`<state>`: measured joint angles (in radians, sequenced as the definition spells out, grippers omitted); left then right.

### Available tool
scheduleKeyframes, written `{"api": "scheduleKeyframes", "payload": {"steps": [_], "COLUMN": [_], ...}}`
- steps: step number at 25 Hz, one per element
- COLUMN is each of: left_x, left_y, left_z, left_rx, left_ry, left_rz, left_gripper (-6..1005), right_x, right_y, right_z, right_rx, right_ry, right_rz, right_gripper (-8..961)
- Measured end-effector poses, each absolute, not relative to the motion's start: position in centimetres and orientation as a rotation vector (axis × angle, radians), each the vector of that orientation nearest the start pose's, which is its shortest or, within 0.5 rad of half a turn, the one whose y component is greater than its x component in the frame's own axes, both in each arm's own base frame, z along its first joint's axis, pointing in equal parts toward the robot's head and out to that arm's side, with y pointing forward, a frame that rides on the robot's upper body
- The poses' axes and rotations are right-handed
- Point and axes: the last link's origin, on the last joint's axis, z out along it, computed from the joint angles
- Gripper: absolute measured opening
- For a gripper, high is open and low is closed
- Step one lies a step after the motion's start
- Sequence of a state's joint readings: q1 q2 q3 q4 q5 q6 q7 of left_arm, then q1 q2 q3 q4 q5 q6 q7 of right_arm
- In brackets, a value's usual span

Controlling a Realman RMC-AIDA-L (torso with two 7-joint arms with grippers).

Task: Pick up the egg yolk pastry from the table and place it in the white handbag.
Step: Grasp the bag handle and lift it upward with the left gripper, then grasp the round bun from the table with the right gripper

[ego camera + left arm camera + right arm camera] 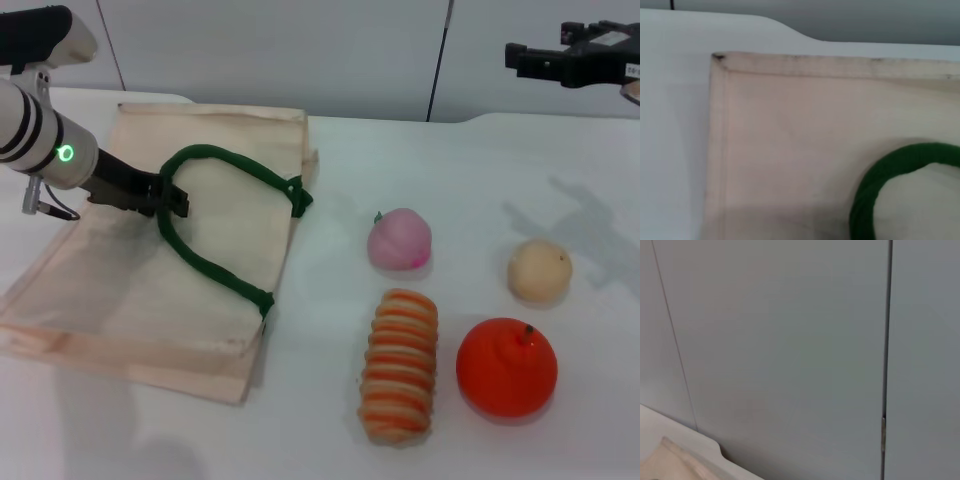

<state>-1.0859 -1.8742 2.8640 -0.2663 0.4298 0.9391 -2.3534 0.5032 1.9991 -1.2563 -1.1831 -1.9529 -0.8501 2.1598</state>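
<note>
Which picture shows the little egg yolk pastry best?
The head view. There the egg yolk pastry sits in full sight on the table, behind the orange. The left wrist view shows only the white handbag and its green handle; the right wrist view shows mostly wall.

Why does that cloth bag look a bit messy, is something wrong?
Nothing is damaged or spilled. The white handbag lies flat and slightly askew, and the left gripper is at its green handle. The egg yolk pastry sits untouched; the right gripper hangs high, away.
</note>
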Motion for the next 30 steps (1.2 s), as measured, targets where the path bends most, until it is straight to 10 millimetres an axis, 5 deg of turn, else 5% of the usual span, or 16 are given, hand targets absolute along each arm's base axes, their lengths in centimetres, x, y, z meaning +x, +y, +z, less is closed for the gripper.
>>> {"api": "scheduleKeyframes", "payload": {"steps": [11, 16, 23, 30], "left_x": [-28.5, -28.6, -28.2, -27.4], "left_y": [45.3, 45.3, 45.2, 44.4], "left_z": [3.6, 3.3, 2.4, 4.0], "left_rx": [-2.028, -2.027, -2.069, -2.163], "left_ry": [-1.502, -1.490, -1.471, -1.470], "left_rz": [0.116, 0.111, -0.001, -0.287], "left_gripper": [391, 183, 132, 130], "right_x": [18.3, 18.4, 19.4, 20.2], "right_y": [42.6, 42.6, 42.2, 40.4], "right_z": [5.9, 5.8, 5.5, 8.0], "right_rx": [-2.247, -2.247, -2.270, -2.405], "right_ry": [0.710, 0.714, 0.714, 0.628], "right_rz": [0.471, 0.468, 0.440, 0.574], "right_gripper": [875, 873, 871, 869]}}
